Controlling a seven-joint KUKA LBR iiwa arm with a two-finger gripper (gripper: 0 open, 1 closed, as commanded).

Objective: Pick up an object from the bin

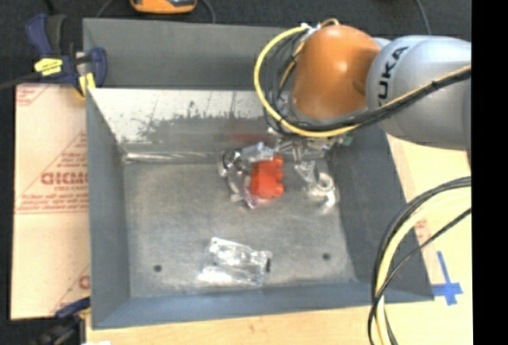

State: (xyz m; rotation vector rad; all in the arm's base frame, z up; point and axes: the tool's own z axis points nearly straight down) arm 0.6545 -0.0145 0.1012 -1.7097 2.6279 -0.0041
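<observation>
My gripper (pixel 316 181) hangs low over the back middle of the bin, under the arm's orange dome. Just to its left lies a red blocky thing (pixel 267 179), touching or nearly touching the gripper's side. Crumpled clear and silvery wrapping (pixel 236 165) clings to the red thing's left and upper side. Whether anything sits inside the gripper is hidden from this angle.
A clear plastic packet (pixel 235 261) lies flat near the bin's front wall, well apart from the gripper. The arm and its looped cables reach in from the right and cover the bin's back right corner.
</observation>
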